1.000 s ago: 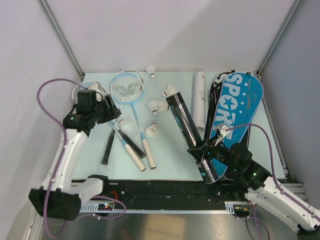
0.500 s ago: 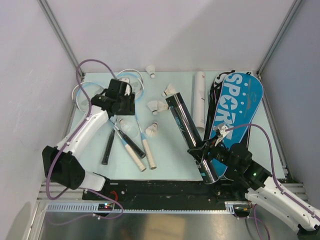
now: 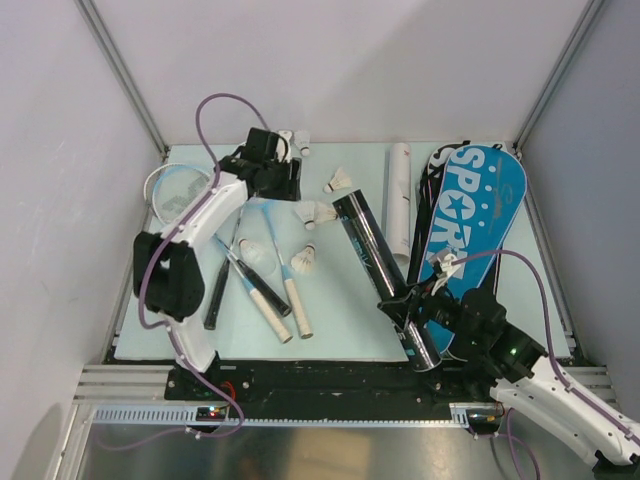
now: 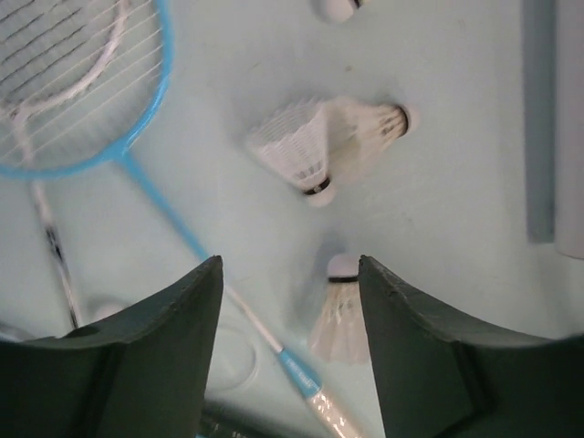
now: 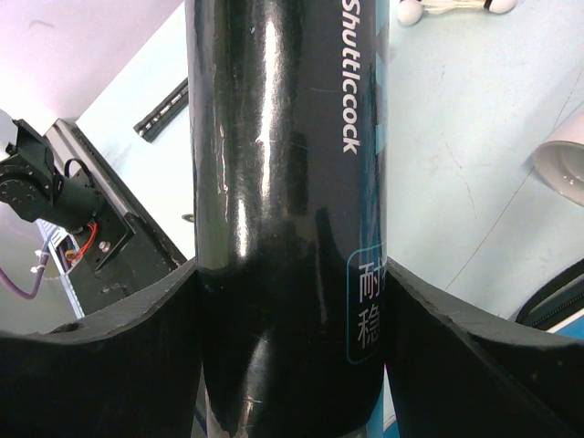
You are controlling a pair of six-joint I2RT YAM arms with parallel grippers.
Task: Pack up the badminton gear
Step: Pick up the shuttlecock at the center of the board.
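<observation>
**Wrist views: tube clamped, L jaws over shuttlecocks**

R gripper (image 5: 292, 356) jaws clamp the black tube (image 5: 274, 182) near its lower end, prob. steadying it for loading. In top view the tube slants from lower right up to centre. L gripper (image 4: 290, 351) jaws are apart and empty, w/ a shuttlecock (image 4: 339, 315) below, lower centre of its view. Vs 1 s ago: L gripper swung from left edge to upper centre; R gripper unmoved.

The black tube (image 5: 283, 210) runs past the right-wrist view's top and bottom edges.
</observation>
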